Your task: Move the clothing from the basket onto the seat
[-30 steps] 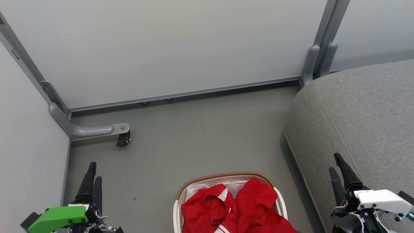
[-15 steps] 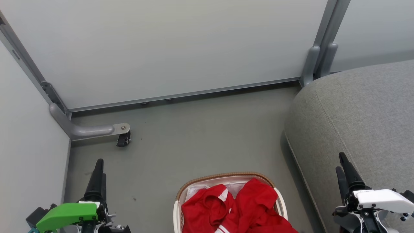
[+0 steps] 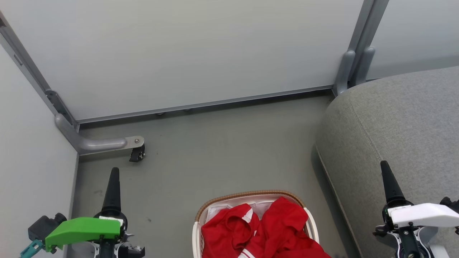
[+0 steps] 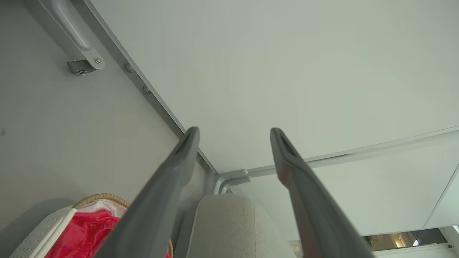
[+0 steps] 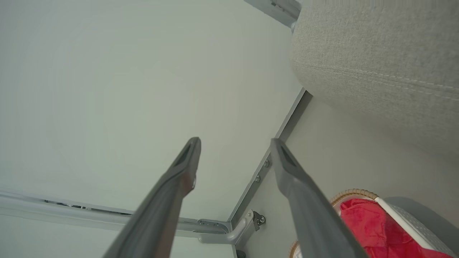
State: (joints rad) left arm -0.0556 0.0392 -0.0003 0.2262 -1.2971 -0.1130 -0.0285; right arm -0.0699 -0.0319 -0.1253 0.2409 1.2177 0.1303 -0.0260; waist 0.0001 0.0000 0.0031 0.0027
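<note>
Two pieces of red clothing (image 3: 265, 229) with white trim are lying bunched side by side in the basket (image 3: 251, 194), filling it up to its brown rim. The basket is standing on the grey floor (image 3: 215, 161) at the bottom middle of my head view, close to the seat (image 3: 401, 118) on its right, with a strip of floor showing between them. I am holding my left pincer (image 3: 114, 172) over the floor, well to the left of the basket and near the pale side panel (image 3: 32, 161). Its fingers are pointing toward the back wall (image 3: 186, 53). My left wrist view is showing those fingers spread wide with nothing between them. I am holding my right pincer (image 3: 385, 166) over the seat's near edge, well apart from the basket and also pointing toward the wall. My right wrist view is showing its fingers equally wide and gripping nothing. Neither pincer is touching the clothing. A metal foot with a small black caster (image 3: 136, 154) is resting on the floor ahead of my left pincer.
</note>
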